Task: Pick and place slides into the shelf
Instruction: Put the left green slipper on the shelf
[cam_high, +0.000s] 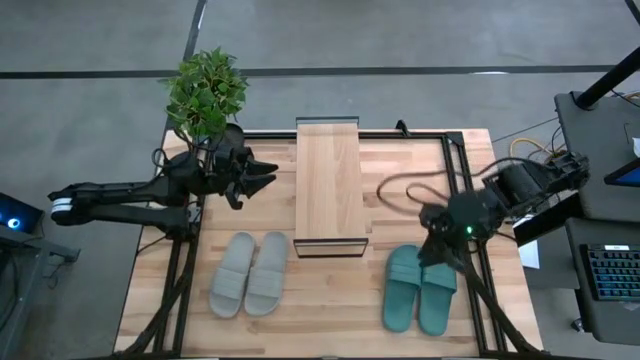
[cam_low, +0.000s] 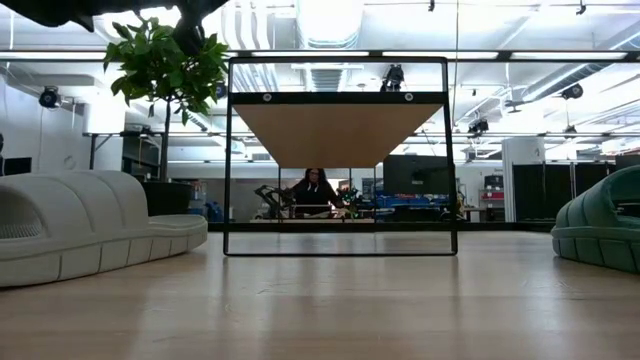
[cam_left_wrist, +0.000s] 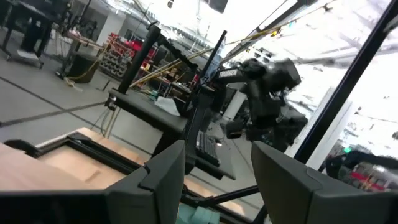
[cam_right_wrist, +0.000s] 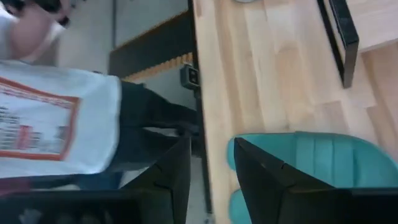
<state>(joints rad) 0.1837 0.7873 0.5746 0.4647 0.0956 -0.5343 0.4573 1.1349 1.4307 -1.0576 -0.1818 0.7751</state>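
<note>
The shelf (cam_high: 330, 185), a light wood plank on a thin black frame (cam_low: 340, 160), stands at the table's middle. Two grey-beige slides (cam_high: 250, 272) lie side by side, soles down, near the front left; one shows in the low view (cam_low: 90, 225). Two teal slides (cam_high: 420, 288) lie side by side at the front right (cam_low: 600, 230). My right gripper (cam_high: 435, 255) hovers above the teal pair's far ends, tilted downward, open (cam_right_wrist: 211, 168), with a teal slide (cam_right_wrist: 311, 162) just beyond its fingers. My left gripper (cam_high: 270, 175) hangs open (cam_left_wrist: 217, 177) in the air left of the shelf, pointing toward it.
A potted plant (cam_high: 205, 90) stands at the far left corner, beside my left arm. Black frame rails (cam_high: 465, 180) edge the table, and a cable loop (cam_high: 410, 185) lies right of the shelf. A person in a white shirt (cam_right_wrist: 56, 118) stands beside the table.
</note>
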